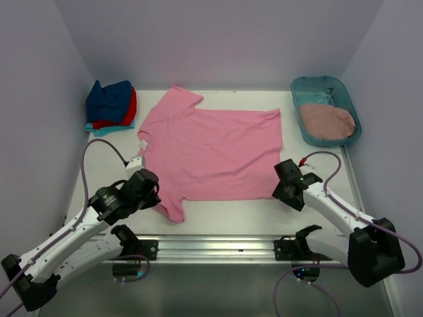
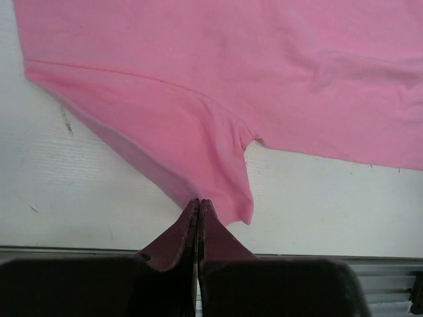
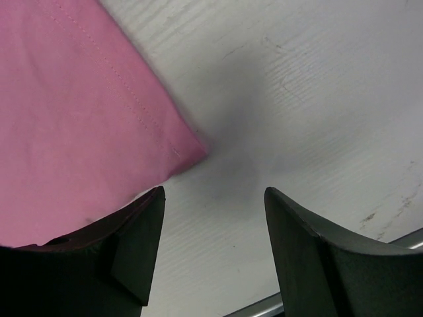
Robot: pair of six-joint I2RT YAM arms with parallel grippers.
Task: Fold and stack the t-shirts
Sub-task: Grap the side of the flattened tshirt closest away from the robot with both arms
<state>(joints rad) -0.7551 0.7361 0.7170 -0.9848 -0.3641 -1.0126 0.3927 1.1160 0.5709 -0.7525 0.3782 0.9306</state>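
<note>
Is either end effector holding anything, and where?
Left end effector is shut on the pink t-shirt, pinching its near sleeve's hem. Right end effector is open, holding nothing.

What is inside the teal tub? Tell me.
A bunched dusty rose t-shirt lies in the teal tub, filling its nearer part. Anything beneath the shirt is covered and cannot be seen.
</note>
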